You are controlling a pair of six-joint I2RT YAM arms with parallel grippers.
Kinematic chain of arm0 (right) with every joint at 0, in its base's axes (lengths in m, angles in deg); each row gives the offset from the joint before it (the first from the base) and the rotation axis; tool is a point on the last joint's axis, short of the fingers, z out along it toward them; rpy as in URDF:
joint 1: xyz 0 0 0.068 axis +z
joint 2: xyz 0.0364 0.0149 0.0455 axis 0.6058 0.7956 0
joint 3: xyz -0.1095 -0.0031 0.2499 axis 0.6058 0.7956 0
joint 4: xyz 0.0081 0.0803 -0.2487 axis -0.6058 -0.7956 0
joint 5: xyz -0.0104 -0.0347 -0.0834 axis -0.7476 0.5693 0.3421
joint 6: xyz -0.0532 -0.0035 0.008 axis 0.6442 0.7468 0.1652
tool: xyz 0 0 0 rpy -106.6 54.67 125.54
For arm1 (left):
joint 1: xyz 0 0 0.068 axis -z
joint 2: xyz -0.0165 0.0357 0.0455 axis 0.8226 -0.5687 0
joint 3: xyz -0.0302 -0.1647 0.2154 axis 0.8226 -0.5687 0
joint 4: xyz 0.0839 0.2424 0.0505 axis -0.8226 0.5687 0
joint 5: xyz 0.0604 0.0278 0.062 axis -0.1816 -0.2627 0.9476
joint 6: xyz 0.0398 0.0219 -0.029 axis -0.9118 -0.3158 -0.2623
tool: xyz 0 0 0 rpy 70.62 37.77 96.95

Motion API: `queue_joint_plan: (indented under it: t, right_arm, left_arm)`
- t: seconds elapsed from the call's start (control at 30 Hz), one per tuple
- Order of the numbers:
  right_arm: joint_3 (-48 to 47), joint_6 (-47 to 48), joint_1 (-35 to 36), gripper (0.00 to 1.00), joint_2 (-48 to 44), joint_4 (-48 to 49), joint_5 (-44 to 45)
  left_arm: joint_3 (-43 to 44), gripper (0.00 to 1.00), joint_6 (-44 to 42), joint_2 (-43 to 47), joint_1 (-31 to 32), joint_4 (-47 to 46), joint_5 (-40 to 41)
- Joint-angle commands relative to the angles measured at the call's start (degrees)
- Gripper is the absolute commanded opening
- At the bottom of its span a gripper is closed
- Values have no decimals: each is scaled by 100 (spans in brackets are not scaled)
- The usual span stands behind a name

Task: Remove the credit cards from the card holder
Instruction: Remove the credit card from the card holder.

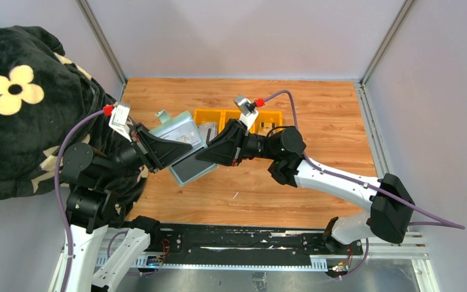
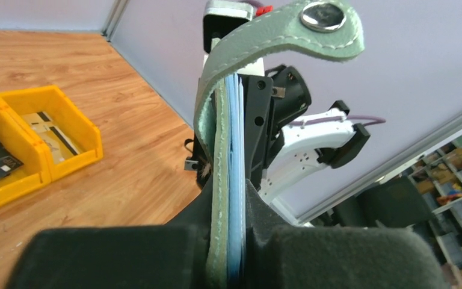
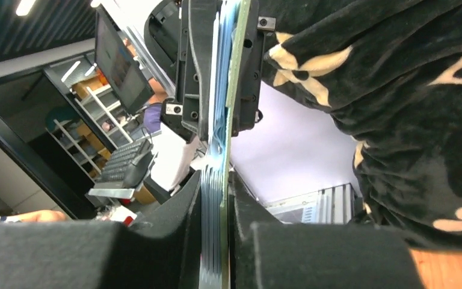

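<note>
Card holder point(image 1: 181, 131): held aloft over table point(image 1: 328, 121), long axis running far-left to near-right (snap tab point(image 2: 313, 27) at far end). Clamped edge-on by left gripper point(image 2: 228, 241) and right gripper point(image 3: 216, 235) from opposite sides. Equally near.

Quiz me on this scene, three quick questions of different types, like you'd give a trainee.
1. True or false: the holder sits inside the tray.
2. Which claw grips the holder? A) left only B) right only C) both
3. Fill in: the tray behind the holder is ____ in colour.

Key:
1. False. The holder is held between the two arms, in front of the tray.
2. C. The left claw and the right claw each clamp an edge of it.
3. Yellow.
</note>
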Motion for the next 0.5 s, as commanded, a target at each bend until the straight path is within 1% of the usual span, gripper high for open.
queue_joint_plan:
  t: [0.0,0.03,0.07,0.1,0.17,0.2,0.23,0.3,0.4,0.47]
  right_arm:
    - [-356,528,-54,7,-397,-1387,-766]
    - [-523,936,-60,2,-504,-2133,-869]
    - [-749,1401,-62,0,-596,-3078,-929]
    - [-1014,2123,-61,0,-674,-4035,-962]
    - [-1559,2903,-61,0,-674,-5669,-997]
    - [-1806,3434,-61,0,-644,-6335,-1001]
    - [-2072,3718,-66,0,-604,-6903,-1027]
    - [-2354,4098,-78,0,-524,-7606,-1045]
    - [-2680,4500,-79,0,-438,-8327,-1021]
    - [-2906,4708,-87,0,-348,-8705,-945]
  left_arm:
    - [84,17,-327,-28,21,77,-19]
    - [95,24,-475,-48,23,211,-63]
    - [133,33,-667,-82,22,365,-130]
    - [183,43,-873,-145,22,540,-261]
    - [258,47,-1228,-269,22,817,-491]
    - [313,50,-1395,-364,23,960,-670]
    - [352,50,-1531,-417,22,1087,-774]
    - [360,49,-1708,-479,22,1200,-1053]
    - [344,47,-1839,-528,29,1307,-1397]
    - [378,47,-2052,-550,22,1534,-1562]
